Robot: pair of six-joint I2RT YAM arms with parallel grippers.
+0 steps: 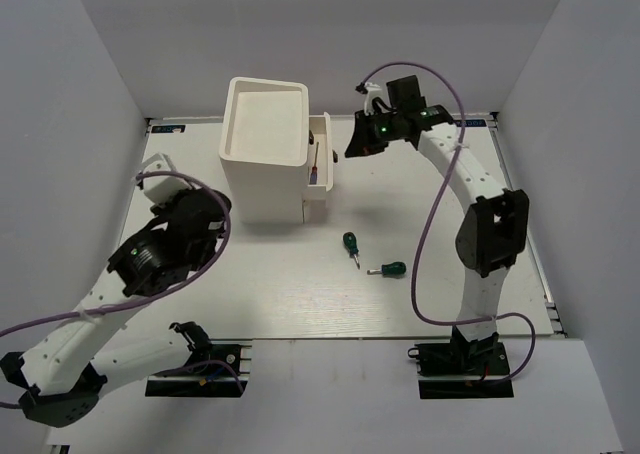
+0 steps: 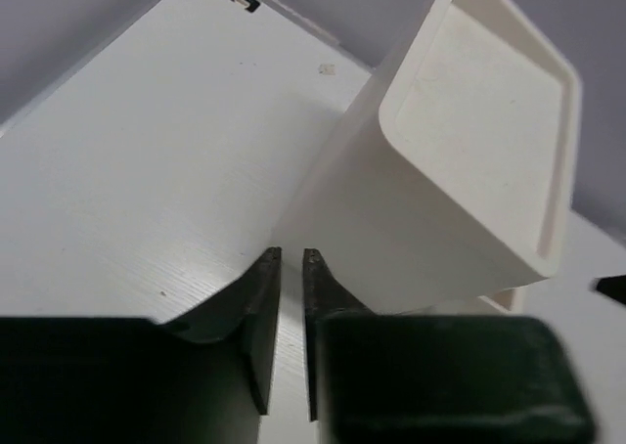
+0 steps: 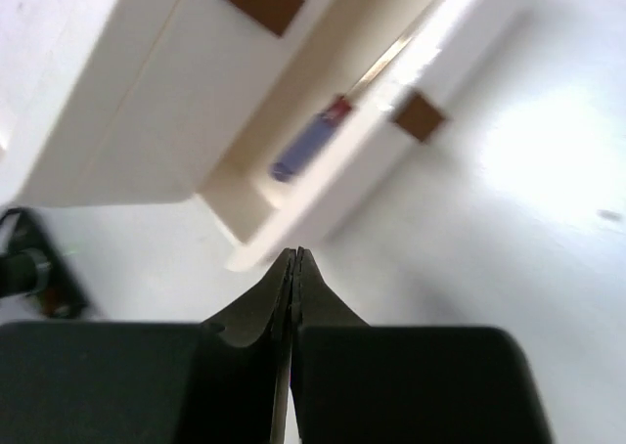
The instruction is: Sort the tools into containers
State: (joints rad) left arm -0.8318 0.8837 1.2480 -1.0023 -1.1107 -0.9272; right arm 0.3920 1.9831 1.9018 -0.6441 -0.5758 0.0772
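White cabinet point(image 1: 262, 189) and table point(image 1: 300, 294), green-handled screwdrivers point(image 1: 350, 241), one purple-handled screwdriver point(image 3: 301, 151)

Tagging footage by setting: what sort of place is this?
Probably a robot test cell: white walls boxing a white table, a white left arm and right arm bolted at its edge.

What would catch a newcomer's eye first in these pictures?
The tall white boxy plastic cabinet stands at the far middle of the table. One drawer is pulled out on its right, with a small purple-handled screwdriver lying inside. The right arm's pincer hangs shut close beside that drawer. Two stubby green-handled screwdrivers lie loose on the table, nearer the arms than the cabinet.
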